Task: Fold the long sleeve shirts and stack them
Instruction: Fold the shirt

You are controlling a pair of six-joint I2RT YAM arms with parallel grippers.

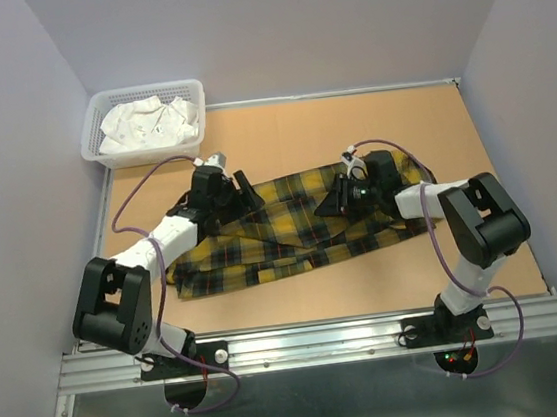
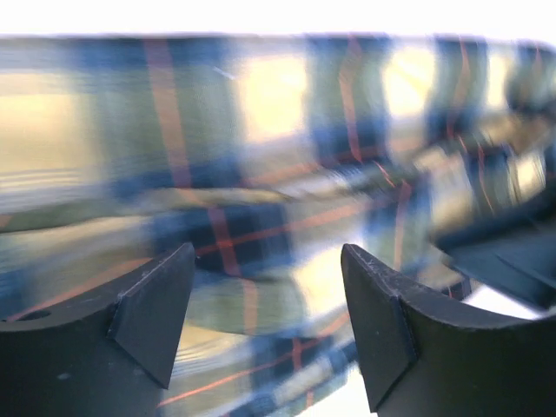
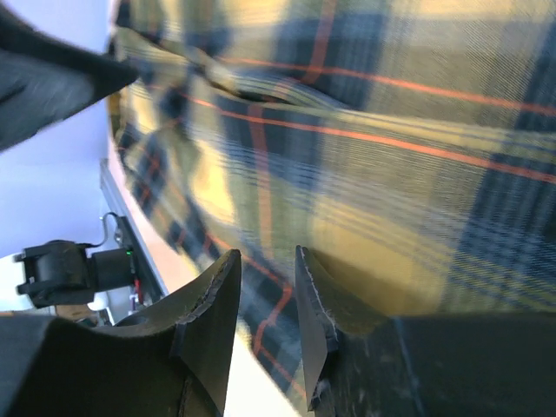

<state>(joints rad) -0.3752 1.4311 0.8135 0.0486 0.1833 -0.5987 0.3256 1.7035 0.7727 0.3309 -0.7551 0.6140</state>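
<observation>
The shirt is yellow flannel crossed with dark navy-black plaid and thin red lines. It lies crumpled in a long band across the middle of the brown table, running from lower left to upper right. The cloth is doubled over itself with loose folds and creases. Its collar and sleeves cannot be told apart.

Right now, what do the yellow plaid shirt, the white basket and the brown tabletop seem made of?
Yellow plaid shirt: soft woven cloth, likely flannel; matte, rumpled, weave visible close up. White lattice basket: probably moulded plastic; rigid slotted walls. Brown tabletop: matte board, maybe cork or fibreboard; even, dull surface.
</observation>
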